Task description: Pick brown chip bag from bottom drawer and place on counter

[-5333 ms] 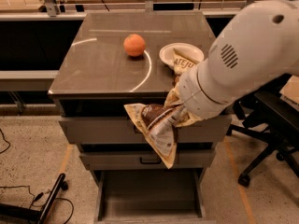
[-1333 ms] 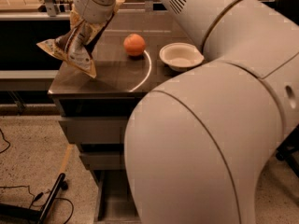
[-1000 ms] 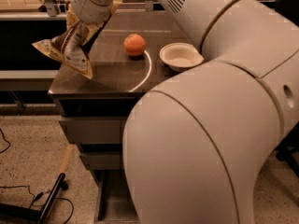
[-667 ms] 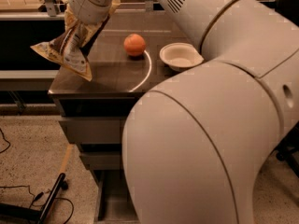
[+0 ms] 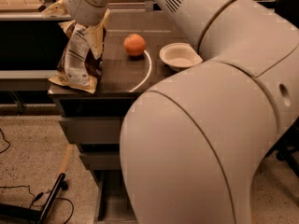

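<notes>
Nearest the camera, the arm's smooth white rounded shell (image 5: pixel 201 139) is filling the right and lower field. Beside it, low down, a strip of the grey metal bottom drawer (image 5: pixel 103 196) is showing, pulled out over speckled floor; only its left wall and a bit of its interior are showing. Two plain grey drawer fronts (image 5: pixel 88 130) are sitting above it. On the glossy grey-brown bench (image 5: pixel 119 76), the brown chip bag (image 5: pixel 79 59) is standing nearly upright at the front left corner. Its crinkled foil, white label panel and cream lower edge are touching and slightly overhanging the bench rim. The gripper (image 5: pixel 85 22) is hanging directly above it, jaws open at the bag's top end under the rounded wrist. A thin curved white line (image 5: pixel 145 73) is running across the top. Farther back, a matte orange ball (image 5: pixel 135 45) is resting near a shallow white bowl (image 5: pixel 180 56), the two apart.
</notes>
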